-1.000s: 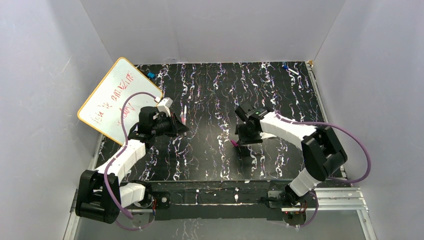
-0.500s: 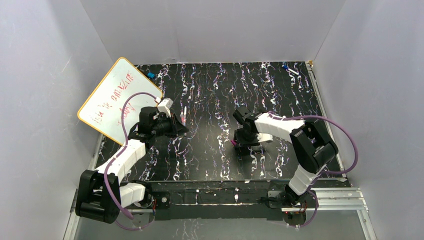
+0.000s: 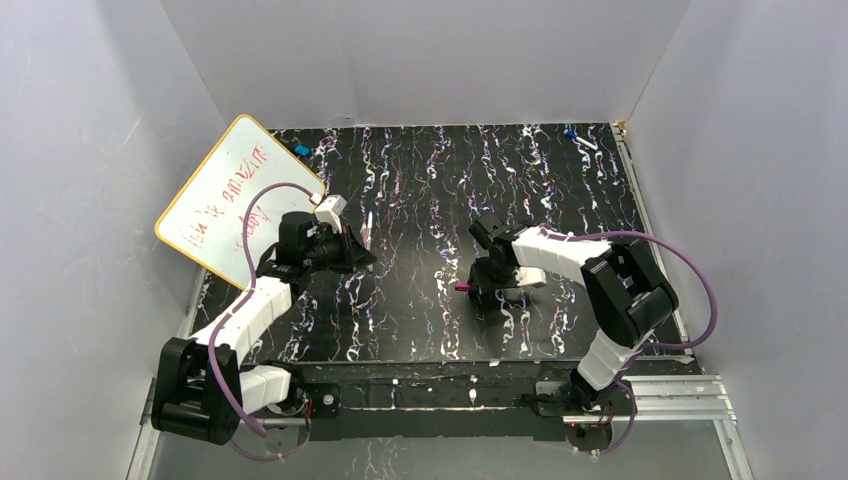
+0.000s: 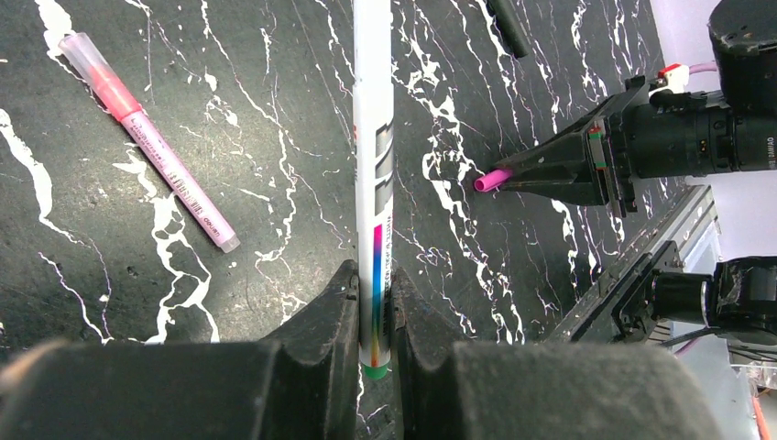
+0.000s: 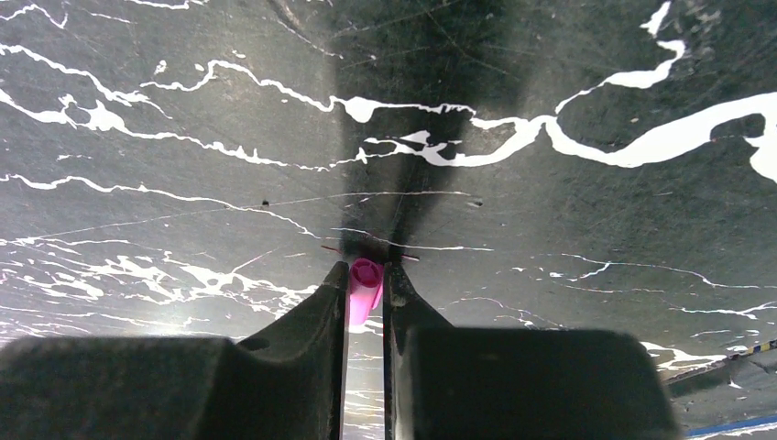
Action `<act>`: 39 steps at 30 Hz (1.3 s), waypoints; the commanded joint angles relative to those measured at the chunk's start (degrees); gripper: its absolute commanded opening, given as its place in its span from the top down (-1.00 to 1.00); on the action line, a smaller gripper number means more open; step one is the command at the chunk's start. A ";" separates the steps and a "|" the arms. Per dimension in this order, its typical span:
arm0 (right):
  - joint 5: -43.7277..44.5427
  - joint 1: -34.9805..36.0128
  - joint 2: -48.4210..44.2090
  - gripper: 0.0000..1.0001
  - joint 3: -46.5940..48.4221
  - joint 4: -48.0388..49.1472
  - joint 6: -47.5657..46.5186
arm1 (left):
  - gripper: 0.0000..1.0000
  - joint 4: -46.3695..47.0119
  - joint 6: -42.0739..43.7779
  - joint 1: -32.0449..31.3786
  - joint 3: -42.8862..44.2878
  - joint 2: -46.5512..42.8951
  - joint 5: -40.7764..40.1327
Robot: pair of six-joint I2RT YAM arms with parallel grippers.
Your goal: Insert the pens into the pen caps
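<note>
Evidently staged for mating: the left end effector [image 4: 374,302] pinches the whitish pen [image 4: 373,137] near its green end, shaft projecting forward; the right end effector [image 5: 366,273] clamps the magenta cap [image 5: 364,291], mouth seemingly outward. The pink pen [image 4: 151,142] lies on the table [image 4: 275,92].

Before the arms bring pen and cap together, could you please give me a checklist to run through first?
1. Is the left gripper shut on the whitish pen: ok.
2. Is the right gripper shut on the magenta cap: ok.
3. Cap's open end pointing out of the jaws: ok, as far as it shows.
4. Pen in line with the cap: not ok; the cap sits off to the pen's side.
5. Pen's writing tip bare: cannot tell, out of frame.
6. Cap belongs to this pen: cannot tell; a pink pen lies on the table.
</note>
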 commanded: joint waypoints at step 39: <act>4.03 11.15 -4.30 0.97 38.48 23.75 -99.15 | 1.00 12.53 -0.96 -6.03 -0.97 2.22 13.68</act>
